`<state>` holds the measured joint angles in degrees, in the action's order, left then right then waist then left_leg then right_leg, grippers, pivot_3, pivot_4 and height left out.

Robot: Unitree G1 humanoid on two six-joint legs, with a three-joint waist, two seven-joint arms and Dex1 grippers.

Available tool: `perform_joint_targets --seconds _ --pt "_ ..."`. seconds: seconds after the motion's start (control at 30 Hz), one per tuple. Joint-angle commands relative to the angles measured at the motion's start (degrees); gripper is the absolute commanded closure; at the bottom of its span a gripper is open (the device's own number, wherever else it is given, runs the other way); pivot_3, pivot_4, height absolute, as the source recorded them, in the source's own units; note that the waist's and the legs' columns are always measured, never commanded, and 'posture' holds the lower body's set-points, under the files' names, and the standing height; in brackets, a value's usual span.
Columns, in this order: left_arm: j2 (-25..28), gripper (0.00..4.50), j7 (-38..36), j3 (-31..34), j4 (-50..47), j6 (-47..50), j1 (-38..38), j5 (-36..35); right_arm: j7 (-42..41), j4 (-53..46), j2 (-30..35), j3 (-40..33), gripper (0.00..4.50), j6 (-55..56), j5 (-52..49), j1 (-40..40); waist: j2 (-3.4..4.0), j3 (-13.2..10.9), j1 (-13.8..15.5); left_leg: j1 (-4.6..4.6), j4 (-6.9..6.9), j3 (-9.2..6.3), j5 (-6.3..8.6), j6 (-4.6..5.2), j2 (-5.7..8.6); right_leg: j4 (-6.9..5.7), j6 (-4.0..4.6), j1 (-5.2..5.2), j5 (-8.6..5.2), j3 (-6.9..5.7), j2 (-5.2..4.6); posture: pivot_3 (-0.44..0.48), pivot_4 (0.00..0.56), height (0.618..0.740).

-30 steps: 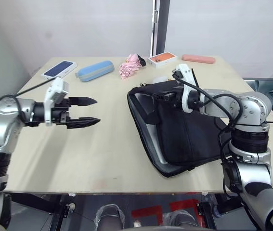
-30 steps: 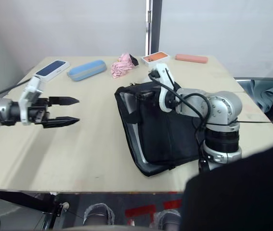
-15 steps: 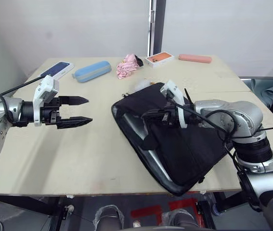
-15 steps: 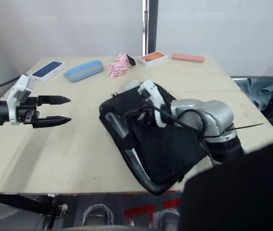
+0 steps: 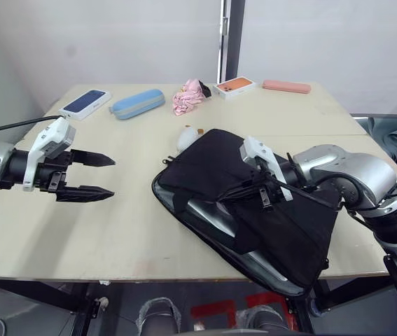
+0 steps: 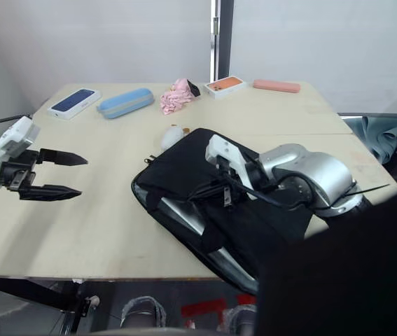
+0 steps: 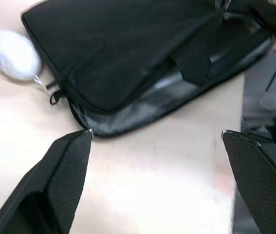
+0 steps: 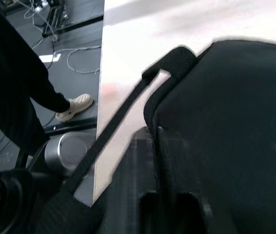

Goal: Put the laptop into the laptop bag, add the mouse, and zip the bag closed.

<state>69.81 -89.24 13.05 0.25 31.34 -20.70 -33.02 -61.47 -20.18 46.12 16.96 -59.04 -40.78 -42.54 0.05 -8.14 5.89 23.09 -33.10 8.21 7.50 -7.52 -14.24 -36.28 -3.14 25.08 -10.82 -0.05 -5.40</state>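
Bag dragged nearer — laptop half-hidden

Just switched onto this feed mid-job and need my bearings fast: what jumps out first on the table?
The black laptop bag dominates, lying askew at the table's near right edge with one corner past it, its side gaping so the silver laptop shows inside. The right gripper grips the bag's strap. Off to the left, the left gripper hovers over the wooden table with jaws open, and a small white object sits just behind the bag.
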Motion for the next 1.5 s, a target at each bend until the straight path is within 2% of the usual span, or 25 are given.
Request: perform_joint_targets --seconds 0.03,0.17,0.3,0.4,0.5,0.73,0.87,0.97,1.07,1.13,1.17,1.23,1.3,1.37,1.47,1.5 --pt "1.3 0.0 -2.2 0.9 0.1 -2.0 -0.3 0.0 -3.5 -1.7 4.1 -1.9 2.85 -0.5 -0.7 2.0 0.0 0.0 0.2 -0.01 -0.01 0.0 0.0 0.01 0.0 0.0 0.0 -0.02 0.0 0.0 0.0 0.0 0.15 0.74" --pt "-1.5 0.0 -0.2 -3.5 2.7 -8.9 -2.2 4.7 -2.2 -1.9 7.9 -6.8 1.45 -3.0 -2.2 4.6 0.0 0.0 0.2 -0.07 -0.02 0.02 0.0 0.02 0.0 -0.04 0.01 -0.04 0.0 0.04 0.0 0.0 0.15 0.74" --pt "-9.7 0.0 1.0 -10.1 11.0 -24.4 -7.4 12.7 0.7 -3.9 12.3 -17.9 0.08 -7.9 -6.4 8.6 0.01 0.0 0.7 -0.16 -0.12 0.05 0.0 0.03 0.01 -0.21 0.02 -0.08 -0.01 0.12 -0.02 0.0 0.15 0.74" --pt "-16.0 0.0 0.1 -13.4 19.3 -32.4 -12.8 15.7 2.9 -6.6 14.9 -27.6 0.03 -12.7 -11.4 13.0 -0.04 0.0 1.3 -0.19 -0.28 0.03 0.0 0.07 0.01 -0.26 0.03 -0.16 0.0 0.13 -0.03 0.0 0.15 0.74" --pt "-23.6 0.0 -0.2 -18.2 32.3 -45.9 -20.0 21.5 2.2 -11.4 17.8 -44.6 0.03 -21.4 -20.5 21.7 -0.07 0.1 2.3 -0.17 -0.38 0.03 0.01 0.12 0.0 -0.32 0.04 -0.16 0.0 0.15 -0.03 0.0 0.15 0.74" --pt "-35.8 0.0 0.0 -23.0 54.8 -59.9 -32.3 28.1 2.4 -24.3 14.1 -78.2 0.03 -25.4 -26.9 43.2 -0.15 0.1 3.6 -0.11 -0.53 0.07 0.03 0.26 0.01 -0.33 0.03 -0.15 0.0 0.21 -0.06 0.0 0.15 0.74" --pt "-39.2 0.0 1.3 -23.8 63.2 -65.1 -36.8 31.3 4.4 -26.2 13.9 -88.0 0.03 -25.6 -30.4 49.6 -0.16 0.1 3.5 -0.18 -0.6 0.09 0.03 0.27 0.02 -0.37 0.0 -0.19 0.0 0.26 -0.09 0.0 0.15 0.74" --pt "-41.6 0.0 4.7 -24.3 68.0 -67.3 -40.0 34.2 7.3 -27.8 13.2 -93.9 0.03 -25.2 -36.4 53.9 -0.16 0.1 3.5 -0.21 -0.64 0.08 0.03 0.27 0.04 -0.39 -0.04 -0.21 0.0 0.26 -0.13 0.0 0.15 0.74" --pt "-44.0 0.0 4.3 -24.0 70.4 -66.8 -41.6 35.1 10.7 -29.7 11.3 -99.2 0.03 -23.3 -43.4 60.8 -0.17 0.1 4.0 -0.19 -0.63 0.06 0.03 0.27 0.05 -0.35 -0.08 -0.21 -0.02 0.22 -0.16 0.0 0.15 0.74" --pt "-45.1 0.55 4.1 -24.2 71.5 -66.9 -42.2 36.1 13.9 -31.0 9.8 -101.7 0.0 -20.8 -49.0 67.3 -0.17 0.1 4.3 -0.15 -0.57 0.05 0.04 0.3 0.08 -0.23 -0.1 -0.21 -0.04 0.17 -0.19 0.0 0.15 0.74" --pt "-45.4 0.67 3.5 -24.3 71.8 -67.1 -42.3 36.4 15.7 -31.5 8.2 -102.2 0.0 -19.2 -52.5 71.4 -0.17 0.1 4.6 -0.11 -0.51 0.06 0.05 0.31 0.11 -0.17 -0.11 -0.19 -0.04 0.16 -0.23 0.0 0.15 0.74" --pt "-45.7 1.55 2.9 -24.1 72.1 -67.4 -42.6 36.8 18.6 -32.3 5.7 -102.8 0.0 -15.7 -58.0 79.0 -0.17 0.1 4.9 -0.08 -0.34 0.04 0.06 0.32 0.11 0.1 -0.12 -0.23 -0.04 0.06 -0.26 0.0 0.15 0.74" --pt "-46.1 2.23 1.5 -23.4 72.1 -67.0 -42.9 36.2 19.1 -32.9 0.0 -100.7 0.0 -14.4 -58.4 87.3 -0.18 0.1 5.5 -0.05 -0.16 0.05 0.06 0.32 0.14 0.25 -0.17 -0.22 -0.07 0.01 -0.37 0.0 0.15 0.74" --pt "-46.3 2.99 0.1 -23.0 71.9 -67.0 -43.0 35.7 18.6 -30.7 -5.3 -96.8 0.0 -13.6 -54.7 93.3 -0.19 0.1 5.8 -0.02 0.0 0.02 0.07 0.31 0.17 0.41 -0.3 -0.22 -0.15 -0.08 -0.41 0.0 0.15 0.74" --pt "-46.3 4.02 -1.3 -22.2 71.2 -67.2 -43.0 35.2 18.6 -26.5 -8.3 -92.6 0.0 -10.4 -51.9 97.2 -0.19 0.1 5.5 0.04 0.12 0.02 0.11 0.31 0.21 0.58 -0.41 -0.23 -0.2 -0.1 -0.48 0.0 0.15 0.74" --pt "-46.3 4.39 -1.9 -21.9 70.5 -66.9 -42.8 34.8 19.4 -22.4 -8.5 -89.2 0.0 -9.8 -50.7 96.5 -0.2 0.1 5.4 0.04 0.12 0.02 0.11 0.31 0.21 0.61 -0.42 -0.23 -0.2 -0.1 -0.52 0.0 0.15 0.74"
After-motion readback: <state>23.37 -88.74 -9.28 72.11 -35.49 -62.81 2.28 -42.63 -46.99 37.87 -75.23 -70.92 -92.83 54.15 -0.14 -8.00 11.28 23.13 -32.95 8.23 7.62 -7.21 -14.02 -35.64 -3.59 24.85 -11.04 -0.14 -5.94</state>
